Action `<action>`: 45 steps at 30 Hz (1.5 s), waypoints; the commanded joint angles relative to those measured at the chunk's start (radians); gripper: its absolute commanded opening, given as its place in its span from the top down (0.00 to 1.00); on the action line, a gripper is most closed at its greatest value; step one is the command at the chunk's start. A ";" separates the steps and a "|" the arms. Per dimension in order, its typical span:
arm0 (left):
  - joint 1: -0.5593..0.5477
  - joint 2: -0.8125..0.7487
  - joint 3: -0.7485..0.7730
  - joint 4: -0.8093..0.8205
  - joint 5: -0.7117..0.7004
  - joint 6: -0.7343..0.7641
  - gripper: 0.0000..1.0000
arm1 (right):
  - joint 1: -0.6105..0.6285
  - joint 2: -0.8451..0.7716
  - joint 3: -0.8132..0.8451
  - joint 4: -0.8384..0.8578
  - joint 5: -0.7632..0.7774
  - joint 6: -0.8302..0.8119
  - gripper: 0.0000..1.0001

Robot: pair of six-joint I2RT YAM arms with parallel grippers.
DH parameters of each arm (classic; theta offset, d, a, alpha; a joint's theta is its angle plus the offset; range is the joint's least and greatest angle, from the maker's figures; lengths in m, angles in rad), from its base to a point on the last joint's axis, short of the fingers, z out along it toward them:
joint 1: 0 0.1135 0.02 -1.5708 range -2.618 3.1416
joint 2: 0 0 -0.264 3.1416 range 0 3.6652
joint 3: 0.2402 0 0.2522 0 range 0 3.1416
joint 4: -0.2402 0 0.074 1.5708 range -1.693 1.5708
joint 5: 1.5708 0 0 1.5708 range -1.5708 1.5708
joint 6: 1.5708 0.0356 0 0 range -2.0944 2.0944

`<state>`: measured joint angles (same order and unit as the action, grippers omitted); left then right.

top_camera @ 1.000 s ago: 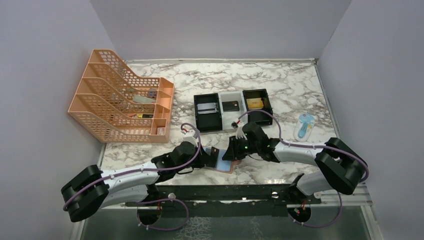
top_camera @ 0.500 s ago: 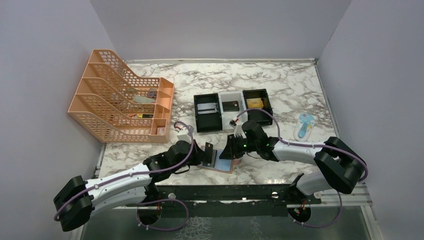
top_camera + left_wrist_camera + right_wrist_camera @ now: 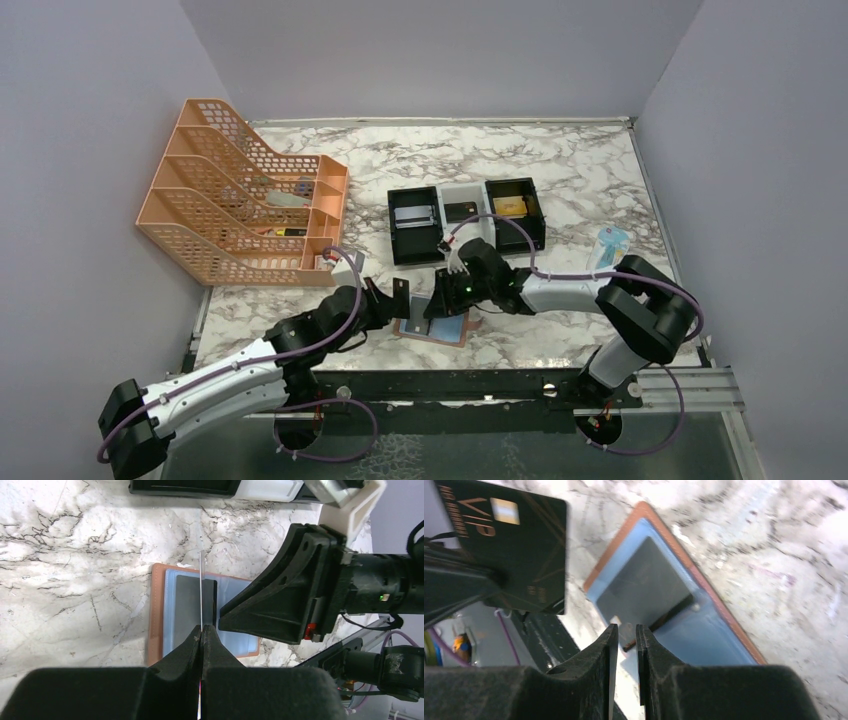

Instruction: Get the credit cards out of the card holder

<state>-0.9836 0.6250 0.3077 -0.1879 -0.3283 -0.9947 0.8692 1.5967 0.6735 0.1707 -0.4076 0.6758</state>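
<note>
The tan-brown card holder [image 3: 447,331] lies open on the marble, blue lining up. It also shows in the left wrist view [image 3: 168,625] and the right wrist view [image 3: 704,640]. A greyish card [image 3: 644,587] still sits in its pocket, also seen from the left wrist [image 3: 187,602]. My left gripper [image 3: 397,300] is shut on a black VIP credit card [image 3: 514,540] and holds it upright above the holder's left edge; it is edge-on in the left wrist view [image 3: 201,587]. My right gripper [image 3: 431,308] hovers low over the holder, jaws a narrow gap apart with nothing between them [image 3: 624,635].
A black-and-white three-compartment tray [image 3: 465,236] holding small items stands just behind the grippers. An orange mesh file rack [image 3: 240,205] is at the far left. A blue-and-white object [image 3: 608,250] lies at the right. The table's front rail [image 3: 450,385] is close in front of the holder.
My left gripper has pulled the black card out of the holder and lifted it up and to the left. My right gripper has slid left over the holder.
</note>
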 commanded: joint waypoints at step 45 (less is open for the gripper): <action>0.278 0.121 -0.189 0.879 0.692 -0.085 1.00 | -0.242 -0.566 -0.423 0.545 -0.269 0.239 0.29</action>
<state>-0.7086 0.6949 0.1234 0.5327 0.2623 -1.0679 0.6266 0.9565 0.2153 0.5121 -0.4942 0.8680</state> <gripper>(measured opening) 0.011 0.708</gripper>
